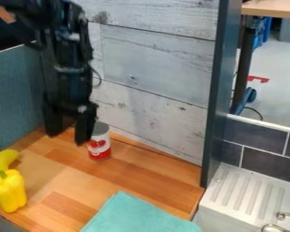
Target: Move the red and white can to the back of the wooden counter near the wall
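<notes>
Fingers spread with a gap between them, the end effector point(67, 137) hangs over the far left of the tabletop point(153, 172). At the left edge lie a curved yellow thing point(4, 159), perhaps a banana, and a yellow pepper point(11, 192) on its near side. Immediately right of the end effector, the red-and-white can point(99, 147) stands upright, its long axis vertical, its left side partly hidden by the right-hand finger; whether they touch, I cannot tell. Farther right, a teal cloth point(135, 215) lies at the near edge.
</notes>
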Controlling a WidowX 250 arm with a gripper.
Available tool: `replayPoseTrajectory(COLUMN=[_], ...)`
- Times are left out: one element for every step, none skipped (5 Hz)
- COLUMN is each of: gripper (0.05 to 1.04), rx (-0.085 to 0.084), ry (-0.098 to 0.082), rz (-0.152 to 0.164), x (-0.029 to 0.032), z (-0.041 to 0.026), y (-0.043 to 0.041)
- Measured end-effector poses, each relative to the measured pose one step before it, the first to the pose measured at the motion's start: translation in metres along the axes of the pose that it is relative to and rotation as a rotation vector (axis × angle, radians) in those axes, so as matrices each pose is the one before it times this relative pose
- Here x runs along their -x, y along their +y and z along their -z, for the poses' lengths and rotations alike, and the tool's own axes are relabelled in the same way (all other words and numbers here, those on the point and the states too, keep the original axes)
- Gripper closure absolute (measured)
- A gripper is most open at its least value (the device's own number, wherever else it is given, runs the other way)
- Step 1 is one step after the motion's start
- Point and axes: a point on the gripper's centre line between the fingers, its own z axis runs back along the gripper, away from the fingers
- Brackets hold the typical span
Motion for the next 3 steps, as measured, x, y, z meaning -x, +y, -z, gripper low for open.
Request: replayPoseTrajectory(gripper=[0.083,0.083,0.083], rx=[-0.0339,-0.0148,0.0102], ry=[-0.0123,-0.0222,-0.0122], rz=[0.1455,0.1063,0.0845], x=[0.05120,0.04743,0.01468], z=[-0.01880,-0.01282,-0.00012], y=[-0.01021,-0.02374,-0.02060])
